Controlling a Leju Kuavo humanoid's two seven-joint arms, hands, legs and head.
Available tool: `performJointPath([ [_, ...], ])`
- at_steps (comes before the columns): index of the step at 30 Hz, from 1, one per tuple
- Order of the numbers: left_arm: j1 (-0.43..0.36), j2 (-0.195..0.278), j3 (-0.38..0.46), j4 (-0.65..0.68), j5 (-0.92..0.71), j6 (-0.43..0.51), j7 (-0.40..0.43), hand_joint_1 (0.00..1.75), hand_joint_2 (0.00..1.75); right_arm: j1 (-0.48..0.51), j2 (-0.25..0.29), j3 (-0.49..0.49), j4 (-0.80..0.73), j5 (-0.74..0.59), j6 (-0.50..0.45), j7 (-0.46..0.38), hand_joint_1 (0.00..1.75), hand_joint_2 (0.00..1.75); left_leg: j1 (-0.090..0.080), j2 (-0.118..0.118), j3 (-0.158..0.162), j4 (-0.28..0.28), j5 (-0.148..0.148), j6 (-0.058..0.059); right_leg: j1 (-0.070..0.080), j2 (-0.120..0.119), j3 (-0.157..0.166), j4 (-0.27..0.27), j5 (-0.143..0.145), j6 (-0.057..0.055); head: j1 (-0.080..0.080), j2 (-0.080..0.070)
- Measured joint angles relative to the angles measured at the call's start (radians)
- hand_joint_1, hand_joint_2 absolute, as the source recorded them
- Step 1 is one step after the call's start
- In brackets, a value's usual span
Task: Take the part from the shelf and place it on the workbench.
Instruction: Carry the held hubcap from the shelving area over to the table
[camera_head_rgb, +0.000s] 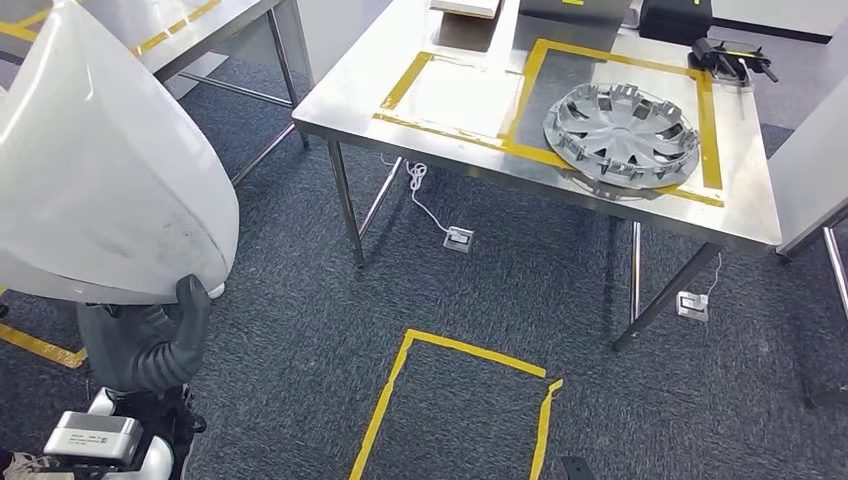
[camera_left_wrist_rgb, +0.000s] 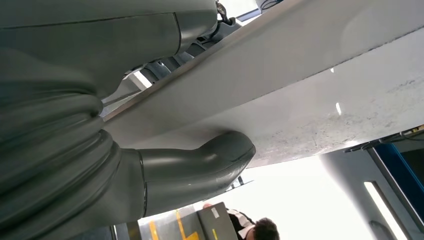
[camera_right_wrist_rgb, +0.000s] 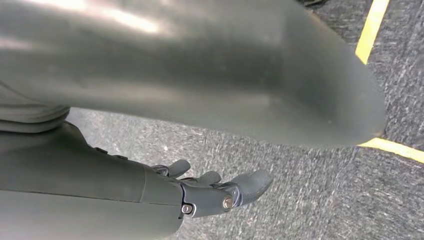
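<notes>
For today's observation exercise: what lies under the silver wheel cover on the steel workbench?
The wheel cover rests on the steel workbench, inside a yellow-taped rectangle. Bare steel shows around it and through its gaps; the surface beneath its spokes is covered.

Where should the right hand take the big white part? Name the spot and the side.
Probably the lower rounded edge of the white part, approached from the robot's right. The left hand grips the lower rim between thumb and fingers, the right hand hangs open, and the broad curved shell shows no handle, only its rim.
</notes>
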Motion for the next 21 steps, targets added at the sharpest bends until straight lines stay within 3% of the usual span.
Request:
performJointPath([
  [2, 0.0, 0.0, 0.0, 0.0, 0.001, 0.0, 0.0, 1.75, 1.75, 0.0, -0.002, 0.0, 0.0, 0.004, 0.001, 0.0, 0.0, 0.0, 0.0, 0.001, 0.019, 0.0, -0.015, -0.004, -0.001, -0.003, 0.035, -0.123, 0.094, -0.003, 0.001, 0.0],
  [4, -0.001, 0.001, 0.0, 0.0, 0.002, -0.001, 0.0, 1.75, 1.75, 0.0, -0.004, 0.0, 0.0, 0.006, 0.003, 0.0, 0.0, 0.0, -0.003, 0.0, 0.032, 0.003, -0.03, -0.013, 0.002, -0.008, 0.075, -0.237, 0.139, -0.01, 0.001, 0.0],
  [5, -0.001, 0.002, 0.0, 0.0, 0.002, -0.002, 0.0, 1.75, 1.75, 0.0, -0.005, 0.0, 0.0, 0.007, 0.004, 0.0, 0.0, 0.0, -0.004, 0.0, 0.033, 0.004, -0.036, -0.018, 0.005, -0.009, 0.084, -0.262, 0.144, -0.014, 0.001, 0.0],
  [9, -0.002, 0.008, 0.0, 0.0, 0.006, -0.005, 0.0, 1.75, 1.75, 0.001, -0.008, 0.0, 0.0, 0.005, 0.006, -0.001, 0.0, 0.0, -0.004, 0.0, 0.034, 0.043, -0.049, -0.04, 0.002, -0.005, 0.11, -0.273, 0.135, -0.04, -0.002, 0.0],
  [11, -0.003, 0.012, 0.0, 0.0, 0.01, -0.005, -0.002, 1.75, 1.75, 0.001, -0.008, 0.0, 0.0, 0.003, 0.006, -0.002, 0.0, 0.0, -0.001, 0.001, -0.019, 0.138, -0.081, -0.046, 0.001, -0.004, 0.127, -0.275, 0.126, -0.05, -0.005, 0.0],
  [13, -0.001, 0.015, 0.0, 0.001, 0.012, -0.006, -0.002, 1.75, 1.75, 0.002, -0.009, 0.0, 0.0, 0.002, 0.006, -0.002, 0.0, 0.0, 0.0, 0.001, -0.103, 0.262, -0.129, -0.051, 0.002, -0.003, 0.139, -0.275, 0.114, -0.054, -0.006, 0.0],
  [14, 0.001, 0.017, 0.0, 0.001, 0.012, -0.006, -0.002, 1.75, 1.75, 0.004, -0.009, 0.0, 0.0, 0.002, 0.006, -0.002, 0.0, 0.0, 0.001, 0.001, -0.135, 0.296, -0.14, -0.052, 0.002, -0.003, 0.146, -0.275, 0.108, -0.053, -0.006, 0.0],
  [15, 0.001, 0.018, 0.0, 0.002, 0.012, -0.006, -0.002, 1.75, 1.75, 0.005, -0.009, 0.0, 0.0, 0.002, 0.006, -0.001, 0.0, 0.0, 0.001, 0.001, -0.15, 0.296, -0.131, -0.053, 0.002, -0.002, 0.155, -0.275, 0.1, -0.052, -0.006, 0.0],
  [16, 0.001, 0.019, 0.0, 0.002, 0.012, -0.006, -0.002, 1.75, 1.75, 0.007, -0.009, 0.0, 0.0, 0.002, 0.007, -0.001, 0.0, 0.0, 0.001, 0.001, -0.147, 0.259, -0.099, -0.053, 0.001, -0.001, 0.166, -0.275, 0.093, -0.05, -0.006, 0.0],
  [18, 0.001, 0.02, 0.0, 0.003, 0.012, -0.006, -0.002, 1.75, 1.75, 0.008, -0.009, 0.0, 0.0, 0.002, 0.007, -0.001, 0.0, 0.0, 0.002, -0.004, -0.107, 0.124, -0.004, -0.051, 0.001, 0.004, 0.185, -0.274, 0.075, -0.042, -0.007, 0.0],
  [20, 0.001, 0.021, 0.0, 0.005, 0.015, -0.009, -0.001, 1.75, 1.75, 0.006, -0.009, 0.0, 0.0, -0.002, 0.006, 0.0, 0.0, 0.0, 0.0, -0.013, -0.08, 0.043, 0.029, -0.039, 0.002, 0.012, 0.191, -0.273, 0.061, -0.03, -0.008, 0.0],
  [21, 0.0, 0.021, 0.0, 0.006, 0.017, -0.012, 0.001, 1.75, 1.75, 0.005, -0.009, -0.001, 0.0, -0.005, 0.005, 0.002, 0.0, 0.0, -0.001, -0.015, -0.079, 0.037, 0.025, -0.032, 0.004, 0.016, 0.191, -0.27, 0.059, -0.023, -0.007, 0.0],
])
